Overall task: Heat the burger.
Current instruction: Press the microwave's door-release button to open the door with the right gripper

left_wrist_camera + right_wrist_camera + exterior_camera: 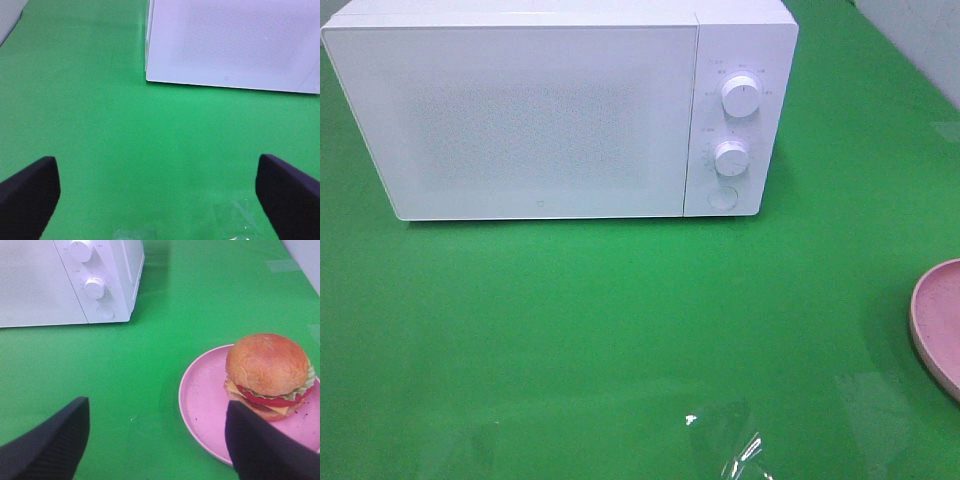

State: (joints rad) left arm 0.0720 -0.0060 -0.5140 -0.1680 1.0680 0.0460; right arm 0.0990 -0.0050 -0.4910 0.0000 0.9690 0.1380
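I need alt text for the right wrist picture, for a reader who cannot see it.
A burger sits on a pink plate on a green table, close to one finger of the partly open right gripper. A white microwave stands farther away.

Exterior high view: pink plate [938, 320] cut off at right edge of frame; microwave [540, 120] clipped along top edge. Markings around upper dial [741, 97] too small to read. Right wrist view: part of plate rim hidden behind one finger [260, 450] of right gripper [157, 410].
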